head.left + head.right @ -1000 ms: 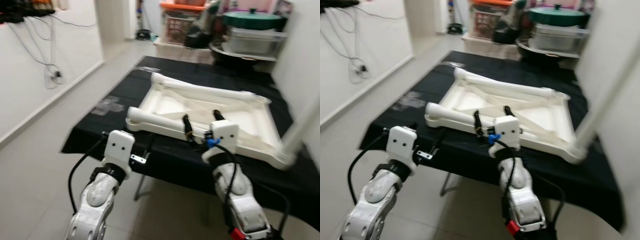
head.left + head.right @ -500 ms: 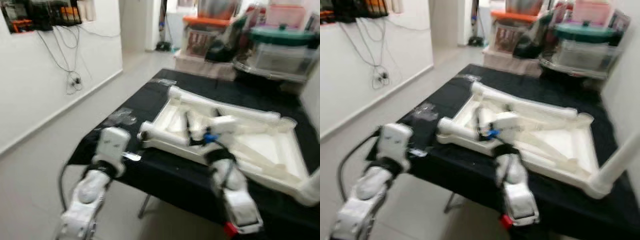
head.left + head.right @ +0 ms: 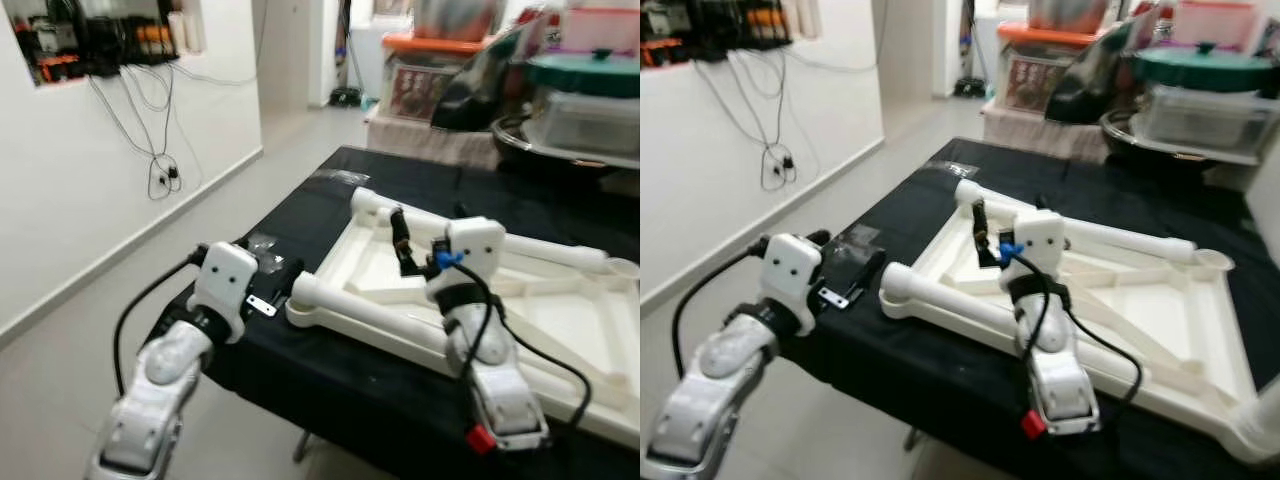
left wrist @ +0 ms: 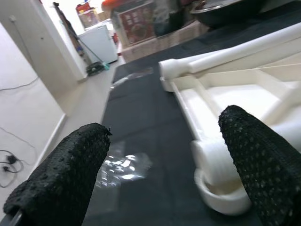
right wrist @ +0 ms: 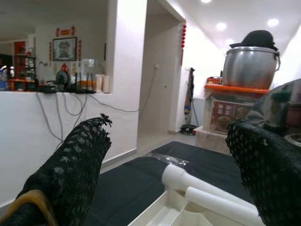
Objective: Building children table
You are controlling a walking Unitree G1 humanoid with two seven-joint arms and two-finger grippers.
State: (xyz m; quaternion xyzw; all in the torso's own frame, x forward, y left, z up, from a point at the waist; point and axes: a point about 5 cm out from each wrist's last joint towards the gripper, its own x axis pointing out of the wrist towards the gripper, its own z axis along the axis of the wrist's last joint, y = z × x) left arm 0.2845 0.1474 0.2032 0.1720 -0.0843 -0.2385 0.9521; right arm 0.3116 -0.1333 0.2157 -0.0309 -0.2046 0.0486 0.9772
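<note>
- Children's table (image 3: 520,330), white plastic, lies upside down on the black-covered table (image 3: 330,400), its near leg (image 3: 370,318) along the front edge.
- My left gripper (image 4: 160,174) is spread wide, holding nothing, by that leg's round end; closing off-centre could let the leg roll away.
- My right gripper (image 5: 164,174), also wide and holding nothing, hovers above the frame; a careless drop might snag the far leg (image 3: 1080,232).

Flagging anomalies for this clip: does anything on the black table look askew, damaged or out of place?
Nothing looks damaged. The white children's table lies upside down on the black tablecloth, two legs lying flat and one upright, as expected mid-assembly. A crumpled clear plastic bag lies loose by the table's corner near the left end effector.
</note>
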